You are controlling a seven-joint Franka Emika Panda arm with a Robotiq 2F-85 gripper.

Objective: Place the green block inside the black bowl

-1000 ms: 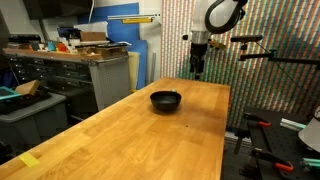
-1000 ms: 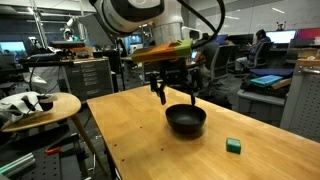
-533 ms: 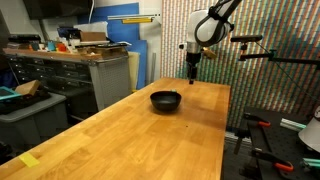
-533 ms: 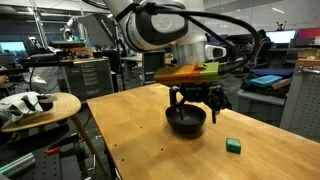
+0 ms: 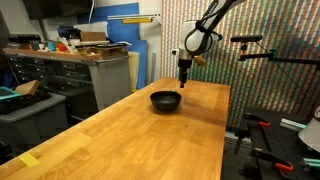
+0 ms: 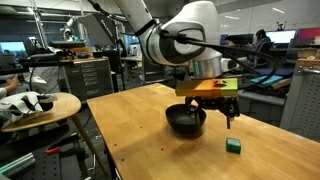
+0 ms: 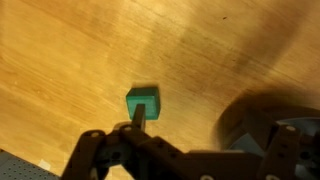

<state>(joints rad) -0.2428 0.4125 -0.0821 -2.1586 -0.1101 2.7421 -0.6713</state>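
A wooden table (image 5: 125,132) with yellow tape (image 5: 30,160) stands beside drawer cabinets (image 5: 55,75).

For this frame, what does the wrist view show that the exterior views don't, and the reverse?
Only the wrist view: the green block close up from above, lying on bare wood just ahead of the spread fingers.
Only the exterior views: the whole black bowl, the Franka arm, and the gripper hanging over the table near the block.
Shared: the wooden table and the block, seen small in an exterior view. A dark rounded shape at the wrist view's right edge is likely the bowl, but it is too blurred to be sure.
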